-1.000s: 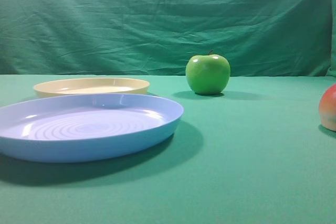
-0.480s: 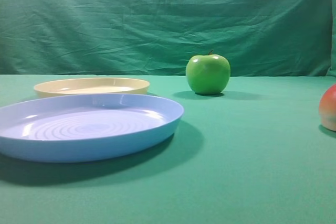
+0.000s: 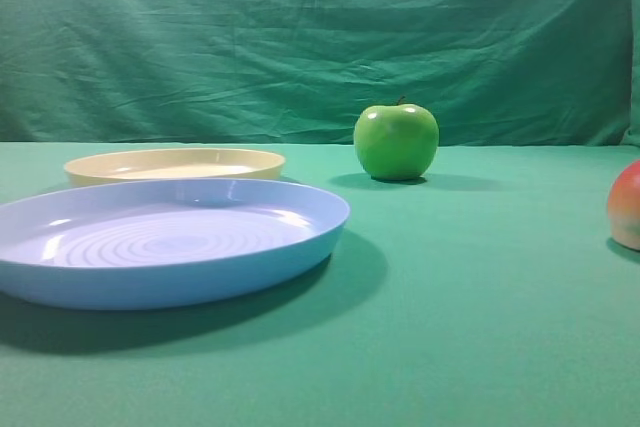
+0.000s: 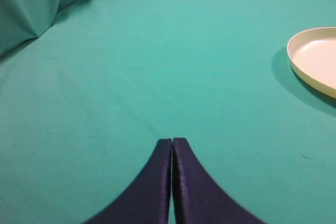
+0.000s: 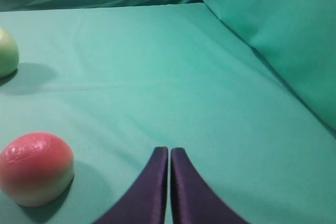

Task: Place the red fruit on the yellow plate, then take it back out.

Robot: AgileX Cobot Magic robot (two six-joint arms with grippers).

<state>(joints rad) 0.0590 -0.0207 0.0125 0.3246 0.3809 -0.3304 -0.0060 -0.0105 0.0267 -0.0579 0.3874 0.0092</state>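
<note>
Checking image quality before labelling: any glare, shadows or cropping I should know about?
Exterior high: specular highlights on the glossy green apple and the light-blue ringed plastic plate, which casts a broad shadow toward the camera; the red-and-peach round fruit is cropped at the right edge. Right wrist: fruit sharp, soft shadow. Left wrist: the pale yellow plastic plate is cropped.

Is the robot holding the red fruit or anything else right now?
Nothing. Both the left hand and right hand are shut and empty; the red fruit sits alone on the cloth.

Nothing has moved since the earlier views — no visible change.
</note>
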